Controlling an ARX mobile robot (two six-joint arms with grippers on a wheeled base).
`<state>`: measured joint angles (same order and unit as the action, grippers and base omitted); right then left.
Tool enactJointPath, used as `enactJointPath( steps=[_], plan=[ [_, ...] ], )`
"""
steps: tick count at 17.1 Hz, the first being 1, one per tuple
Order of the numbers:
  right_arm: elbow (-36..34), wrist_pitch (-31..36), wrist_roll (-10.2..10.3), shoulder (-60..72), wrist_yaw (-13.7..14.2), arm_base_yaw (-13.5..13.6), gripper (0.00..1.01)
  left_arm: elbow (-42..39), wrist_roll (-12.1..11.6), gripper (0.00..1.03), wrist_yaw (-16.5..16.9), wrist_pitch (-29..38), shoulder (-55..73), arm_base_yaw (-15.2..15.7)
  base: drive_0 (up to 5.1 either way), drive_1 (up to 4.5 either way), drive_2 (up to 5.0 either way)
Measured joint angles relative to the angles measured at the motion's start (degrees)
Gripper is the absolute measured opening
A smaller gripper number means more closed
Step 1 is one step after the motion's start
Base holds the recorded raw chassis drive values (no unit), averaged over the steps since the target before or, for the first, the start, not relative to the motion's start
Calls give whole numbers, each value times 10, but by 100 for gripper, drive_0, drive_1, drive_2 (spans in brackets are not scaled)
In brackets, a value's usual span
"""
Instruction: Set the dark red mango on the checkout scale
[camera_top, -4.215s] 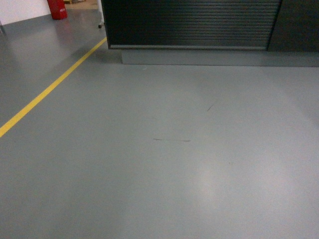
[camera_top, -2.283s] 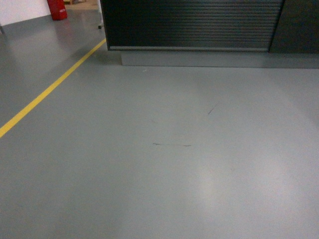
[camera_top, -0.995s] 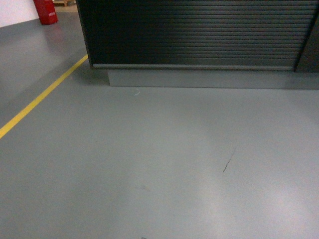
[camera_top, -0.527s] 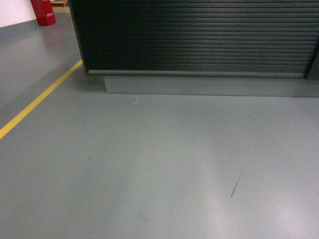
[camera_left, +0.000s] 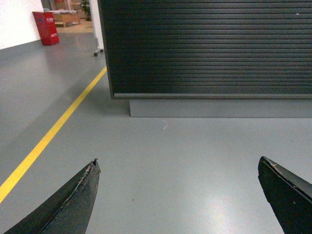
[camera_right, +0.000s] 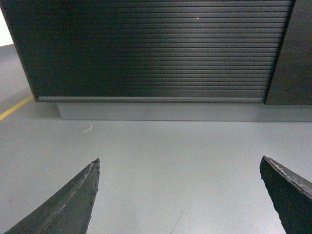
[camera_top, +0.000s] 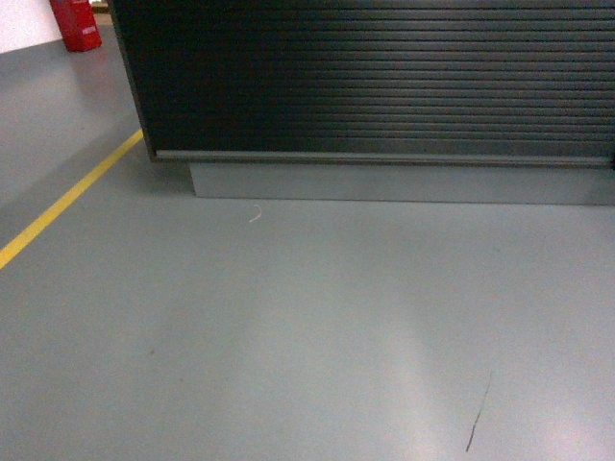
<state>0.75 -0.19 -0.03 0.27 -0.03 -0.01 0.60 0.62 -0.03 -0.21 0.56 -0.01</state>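
I am seeing neither mango nor scale; only the checkout [camera_top: 384, 86], its ribbed, slatted dark front above a smooth grey plinth [camera_top: 404, 182]. My left gripper [camera_left: 180, 195] and right gripper [camera_right: 180, 195] are hanging wide open, empty. There is still clear floor for rolling nearer the plinth, I am judging.

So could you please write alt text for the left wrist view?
The open left gripper, empty, faces the checkout, a dark counter with a ribbed front on a grey plinth. A yellow floor line runs along the left towards a red bin.
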Motion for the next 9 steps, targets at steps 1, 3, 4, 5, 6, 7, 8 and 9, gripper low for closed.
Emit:
enactJointPath(
  steps=[1,3,4,5,6,7,8,9],
  plan=[
    [0,-1,0,0,0,0,98,0,0,98,0,0,0,0,-4,416,-424],
    [0,0,0,0,0,0,98,0,0,98,0,0,0,0,-4,416,-424],
    [0,0,0,0,0,0,98,0,0,98,0,0,0,0,9,417,-398],
    [0,0,0,0,0,0,98,0,0,98,0,1,0,0,9,417,-398],
    [0,0,0,0,0,0,98,0,0,98,0,1,0,0,3,390,-383],
    [0,0,0,0,0,0,98,0,0,98,0,0,0,0,5,382,-372],
    [0,-2,0,0,0,0,98,0,0,98,0,-1,0,0,9,376,-357],
    [0,0,0,0,0,0,98,0,0,98,0,0,0,0,9,371,-353]
  ],
)
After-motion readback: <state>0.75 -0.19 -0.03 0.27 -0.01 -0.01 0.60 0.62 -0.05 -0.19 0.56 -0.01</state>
